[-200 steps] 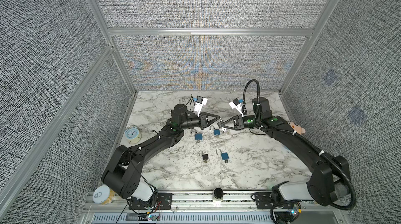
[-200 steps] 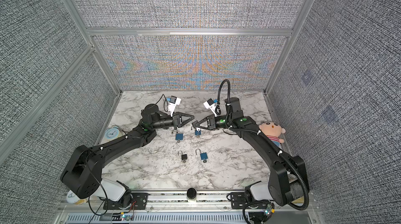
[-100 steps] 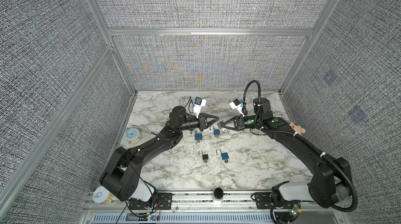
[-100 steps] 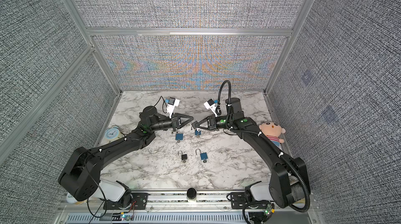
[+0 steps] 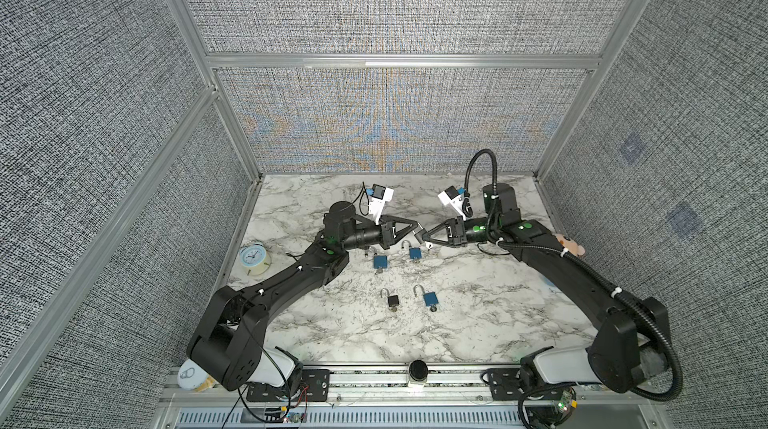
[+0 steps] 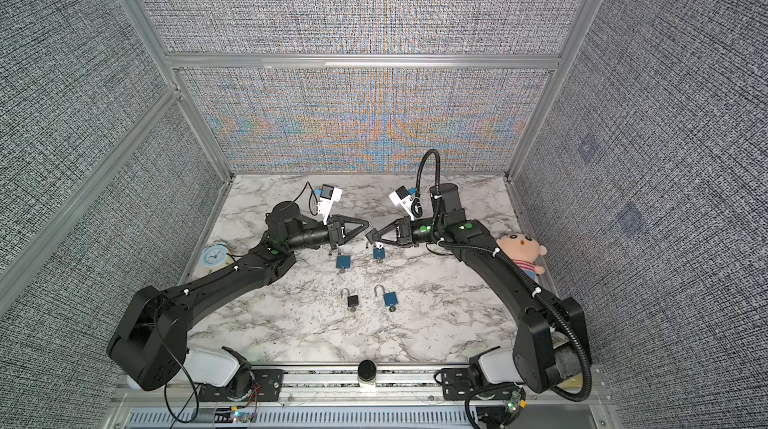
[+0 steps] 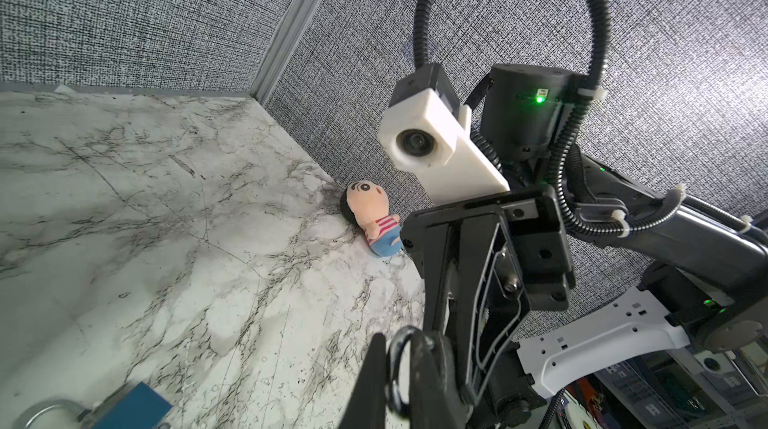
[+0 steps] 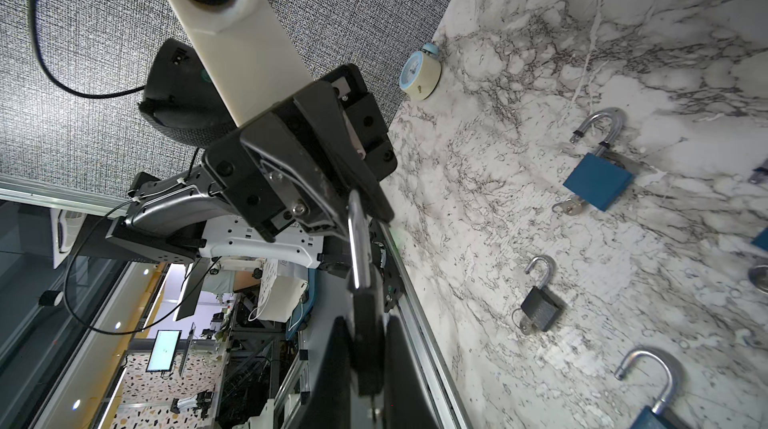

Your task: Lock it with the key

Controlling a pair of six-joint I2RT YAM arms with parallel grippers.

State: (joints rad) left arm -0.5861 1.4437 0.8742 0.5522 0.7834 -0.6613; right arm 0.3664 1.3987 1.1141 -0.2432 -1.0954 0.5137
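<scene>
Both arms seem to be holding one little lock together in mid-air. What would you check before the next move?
1. Right end effector shut on the black padlock: ok.
2. Left end effector pinching its shackle: ok.
3. Shackle pushed fully home: cannot tell.
4. Key seated in the held padlock: cannot tell.
5. Four other padlocks lying on the table, apart from the held one: ok.

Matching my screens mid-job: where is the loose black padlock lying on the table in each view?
In a top view: black padlock lies mid-table toward the front, left of an open blue padlock.
In a top view: black padlock, same spot.
Left wrist: not in it.
Right wrist: black padlock on the table, shackle open.
Shared landmark: alarm clock by the left wall, absent from the left wrist view.
</scene>
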